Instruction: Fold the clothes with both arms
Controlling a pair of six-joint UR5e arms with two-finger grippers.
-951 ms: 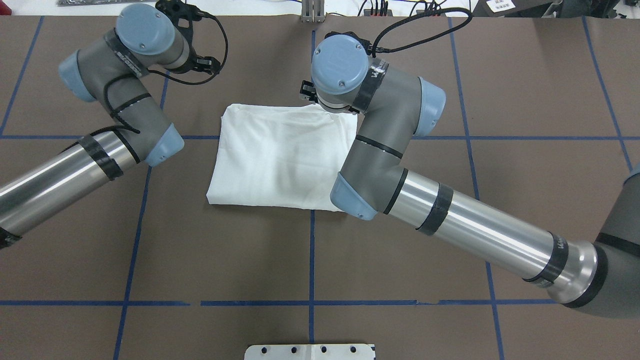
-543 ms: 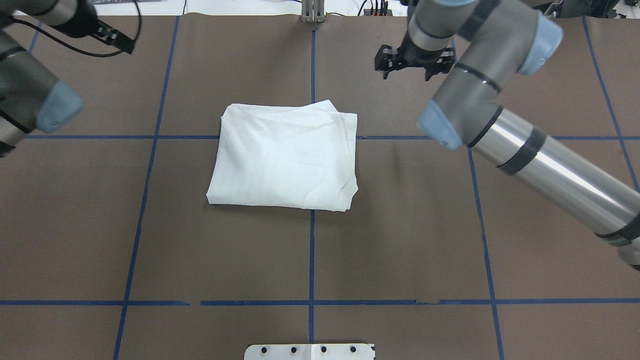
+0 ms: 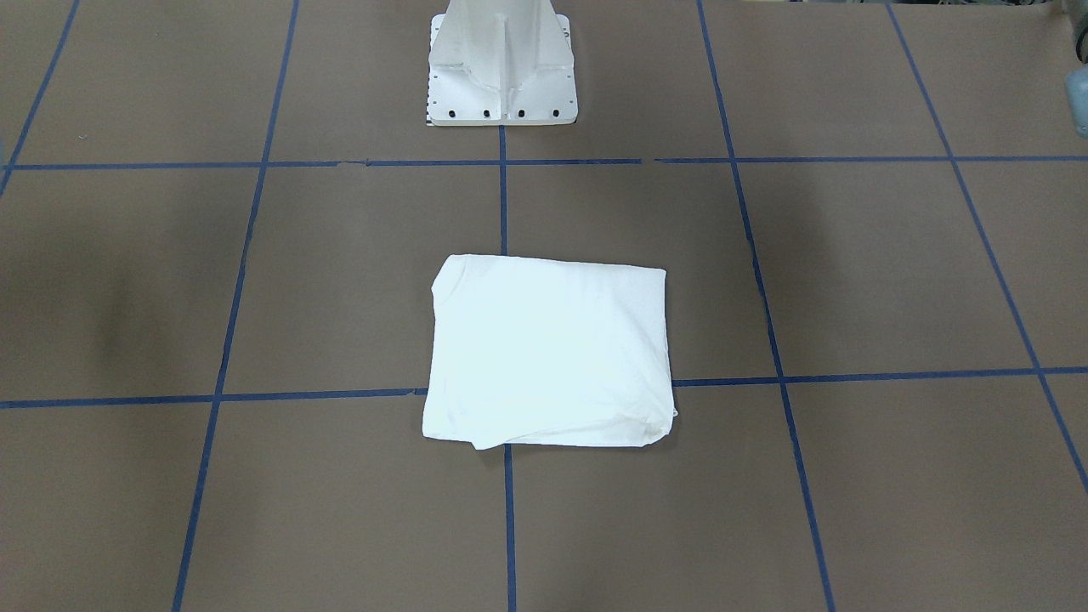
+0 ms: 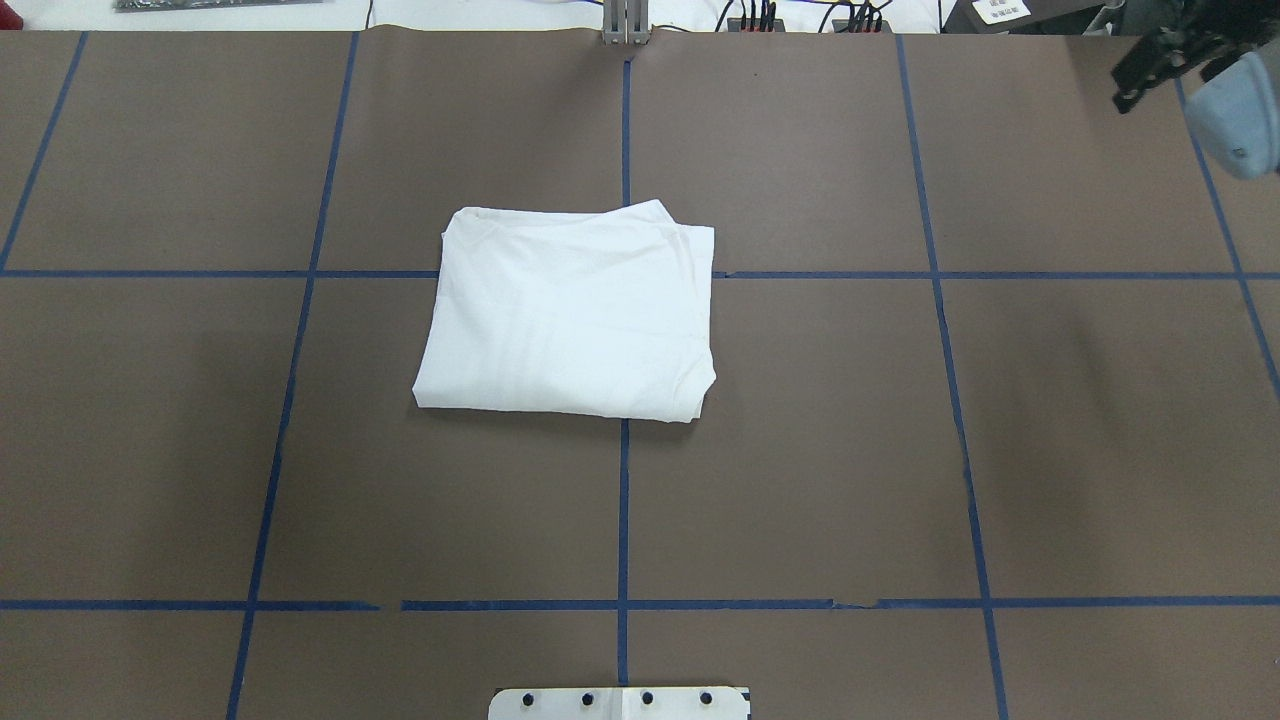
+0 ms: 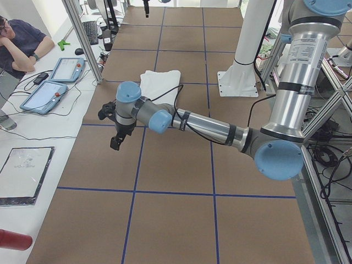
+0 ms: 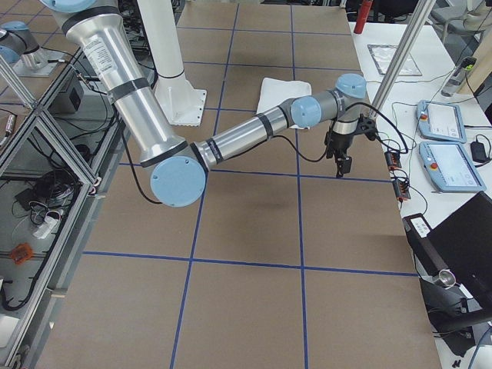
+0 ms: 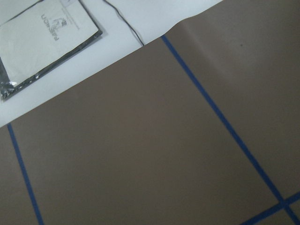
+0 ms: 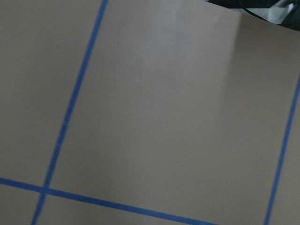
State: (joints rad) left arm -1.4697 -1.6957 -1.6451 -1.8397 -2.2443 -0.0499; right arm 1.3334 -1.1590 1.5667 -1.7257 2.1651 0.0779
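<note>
Tho T-shirt (image 4: 570, 310) unmoved, R claw (image 4: 1162, 58) now well off it.

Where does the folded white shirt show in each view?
Front-facing: shirt, centre.
Overhead: shirt, just left of centre.
Exterior left: shirt, top middle.
Exterior right: shirt, top middle.
Left wrist: not in it.
Right wrist: not in it.
Shared landmark: white pedestal base, in all four exterior views.

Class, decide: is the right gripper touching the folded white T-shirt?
Apart. The overhead view shows the right gripper at the far right corner, with wide bare table between it and the T-shirt.
</note>
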